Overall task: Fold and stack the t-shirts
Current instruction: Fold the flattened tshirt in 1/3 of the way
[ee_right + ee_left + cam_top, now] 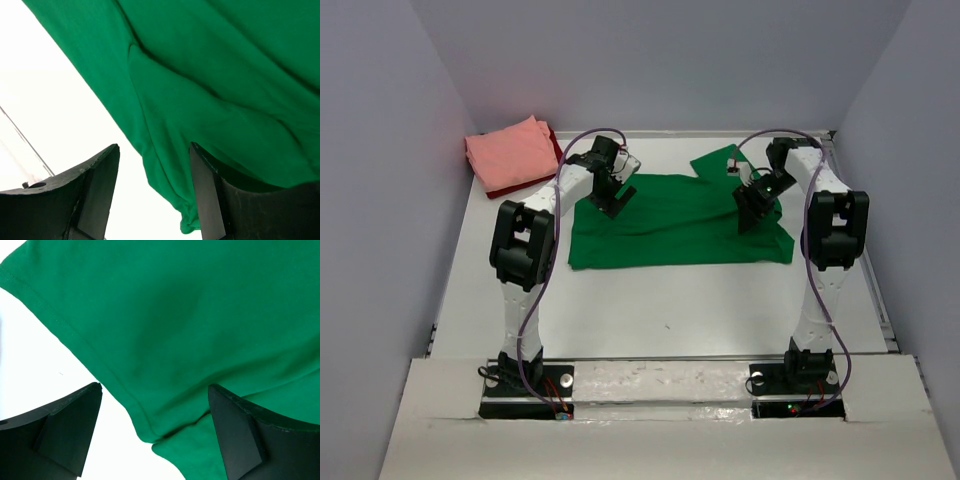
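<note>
Between the widely parted jaws of the left gripper [155,390] a hemmed corner of the green t-shirt [680,235] is seen, while the right gripper [154,147] is held narrower, astride a bunched edge that is not clamped. Two shirts are judged done, the salmon pink t-shirt [510,155] being stacked folded on the dark red t-shirt [505,191] at the far left of the table [670,300]; the green one, lying mid-table, is yet to be folded and added. Most of the dark red shirt is covered, and contact with the cloth cannot be told.
</note>
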